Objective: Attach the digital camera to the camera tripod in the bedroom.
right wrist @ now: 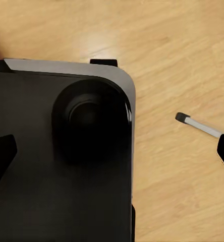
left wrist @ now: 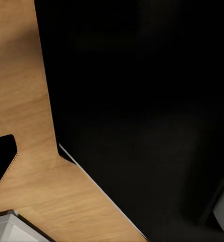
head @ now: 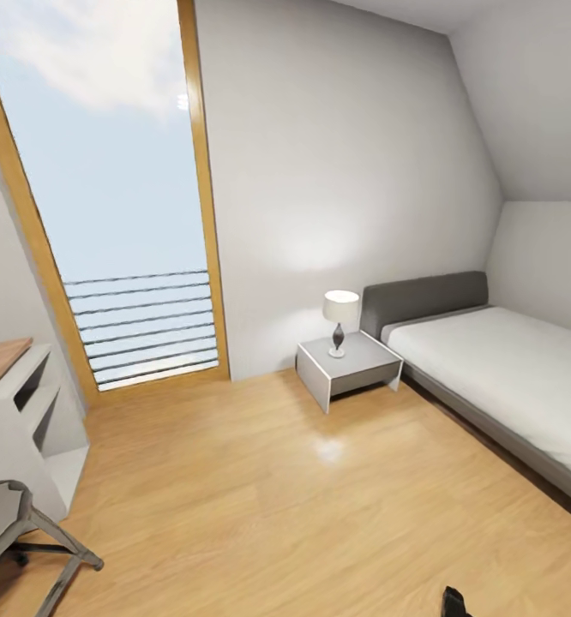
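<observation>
The digital camera is out of view. In the right wrist view a thin silver-grey leg with a black foot (right wrist: pixel 197 124) rests on the wood floor; it looks like one leg of the camera tripod, the rest cut off by the frame. My right gripper (right wrist: pixel 112 154) is open, its dark fingertips (right wrist: pixel 2 155) far apart over the robot's black base (right wrist: pixel 66 191), holding nothing. In the left wrist view one dark fingertip (left wrist: pixel 1 161) shows above the floor beside a large black body (left wrist: pixel 142 111). The head view looks into the bedroom.
A grey bed (head: pixel 500 377) stands at the right, with a white nightstand (head: pixel 347 367) and lamp (head: pixel 339 319) beside it. A tall window (head: pixel 114 197) is at the left, with a white desk (head: pixel 24 411) and a grey chair (head: pixel 15 531) below it. Light wood floor (head: pixel 277 506) spreads between them.
</observation>
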